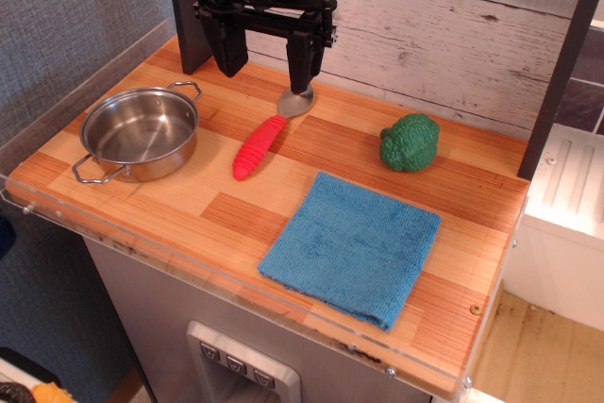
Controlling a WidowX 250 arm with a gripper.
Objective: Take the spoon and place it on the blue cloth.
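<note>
The spoon (262, 142) lies on the wooden table top, its ribbed red handle pointing to the front left and its silver bowl to the back right. The blue cloth (353, 244) lies flat at the front right, apart from the spoon. My gripper (265, 69) hangs open above the back of the table, over the spoon. Its right finger (300, 65) stands over the spoon's bowl, its left finger (230, 52) to the left of it. It holds nothing.
A steel pot (142, 132) with two handles stands at the left. A green lumpy toy vegetable (410, 142) sits at the back right. A clear rim (189, 261) runs along the table's front edge. A plank wall stands behind.
</note>
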